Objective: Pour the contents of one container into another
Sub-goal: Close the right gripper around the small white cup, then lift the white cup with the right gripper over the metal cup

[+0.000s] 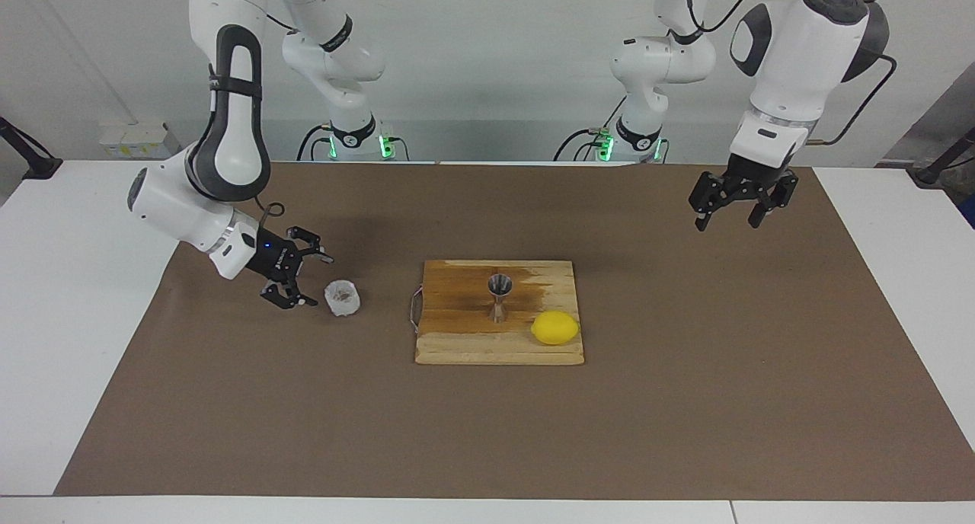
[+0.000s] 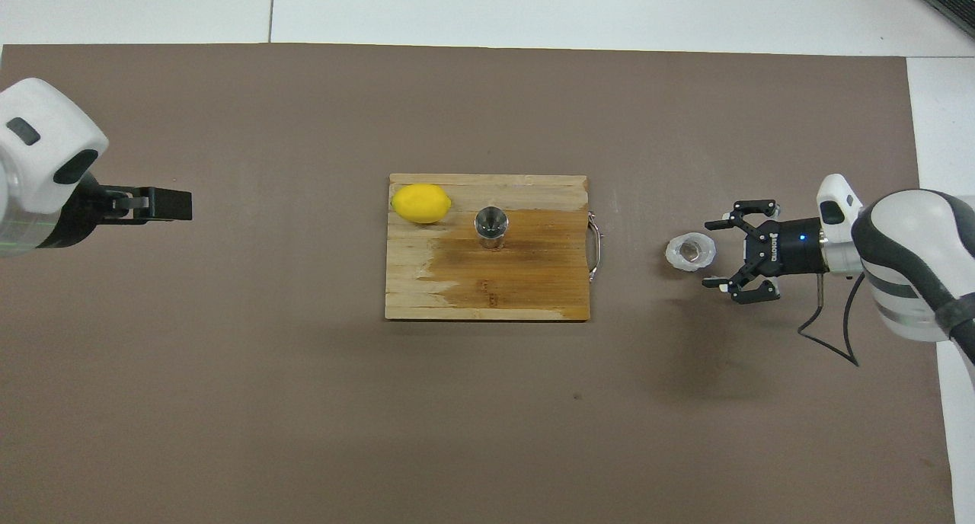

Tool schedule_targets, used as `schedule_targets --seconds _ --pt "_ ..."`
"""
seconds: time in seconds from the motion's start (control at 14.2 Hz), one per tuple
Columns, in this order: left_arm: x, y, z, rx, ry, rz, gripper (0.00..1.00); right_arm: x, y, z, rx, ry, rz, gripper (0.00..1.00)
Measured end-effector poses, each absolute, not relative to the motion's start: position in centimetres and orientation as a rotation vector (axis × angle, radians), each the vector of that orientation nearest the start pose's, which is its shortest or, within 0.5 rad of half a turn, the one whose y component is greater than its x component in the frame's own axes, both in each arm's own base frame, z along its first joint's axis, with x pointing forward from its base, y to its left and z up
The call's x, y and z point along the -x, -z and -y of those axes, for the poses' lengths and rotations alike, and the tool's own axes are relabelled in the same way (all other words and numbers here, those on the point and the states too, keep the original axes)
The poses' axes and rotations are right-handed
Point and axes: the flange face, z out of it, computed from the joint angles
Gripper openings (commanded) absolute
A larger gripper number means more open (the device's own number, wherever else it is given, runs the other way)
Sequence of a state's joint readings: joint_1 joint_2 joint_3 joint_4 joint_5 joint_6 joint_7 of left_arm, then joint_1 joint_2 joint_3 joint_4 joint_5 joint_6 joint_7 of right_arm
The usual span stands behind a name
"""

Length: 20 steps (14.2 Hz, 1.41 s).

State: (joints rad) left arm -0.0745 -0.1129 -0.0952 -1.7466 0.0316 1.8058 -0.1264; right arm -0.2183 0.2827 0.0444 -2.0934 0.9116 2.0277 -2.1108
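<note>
Right hand [image 1: 314, 280] — fingers spread, grasping nothing — sits low, just beside the plastic cup [image 1: 342, 298]. Steel jigger [image 1: 500, 298] stands upright on the cutting board [image 1: 457, 341]. Left hand [image 1: 735, 207] — released — hangs over the brown mat [image 1: 685, 402].

A crinkled translucent plastic cup [image 1: 342, 298] is sitting by, and a shiny steel jigger [image 1: 500, 298] on, rough, stained wooden board [image 1: 457, 341] over matt brown paper [image 1: 685, 402].
</note>
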Motion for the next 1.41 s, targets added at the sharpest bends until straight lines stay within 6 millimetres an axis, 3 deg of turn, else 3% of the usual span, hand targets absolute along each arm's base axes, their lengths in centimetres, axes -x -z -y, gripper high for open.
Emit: schedule_targets --seconds 0.14,0.35,0.42,0.49,0.56,0.63,0.92,1.06,1.41 --pt "-53.5 -65.0 9.1 3.111 0.236 -0.095 1.0 -55.4 -25.4 4.9 1.86 0.749 1.535 1.0" --pt "-54.5 -66.0 8.9 3.111 0.139 -0.137 1.0 -55.4 -24.7 4.7 1.833 0.769 1.571 1.0" --pt "-54.8 -65.8 8.9 3.11 0.109 -0.144 1.0 -55.4 -24.5 4.9 1.823 0.779 1.593 0.6" --pt "-54.9 -65.6 9.0 3.11 0.087 -0.149 1.0 -55.4 -24.3 5.1 1.821 0.788 1.613 0.35" --pt "-54.8 -65.5 9.0 3.109 0.072 -0.153 1.0 -55.4 -24.1 5.2 1.825 0.791 1.624 0.11" --pt "-54.6 -65.5 9.0 3.108 0.05 -0.154 1.0 -55.5 -23.9 5.3 1.833 0.793 1.631 0.01" --pt "-54.0 -65.6 8.8 3.105 0.013 -0.149 1.0 -55.8 -23.8 4.9 1.845 0.79 1.634 0.0" --pt "-54.0 -65.5 8.8 3.105 0.003 -0.149 1.0 -56.4 -24.4 3.6 1.868 0.768 1.596 0.0" --pt "-54.0 -65.3 8.2 3.104 -0.014 -0.134 1.0 -60.0 -31.0 -5.4 1.973 0.672 1.525 0.01"
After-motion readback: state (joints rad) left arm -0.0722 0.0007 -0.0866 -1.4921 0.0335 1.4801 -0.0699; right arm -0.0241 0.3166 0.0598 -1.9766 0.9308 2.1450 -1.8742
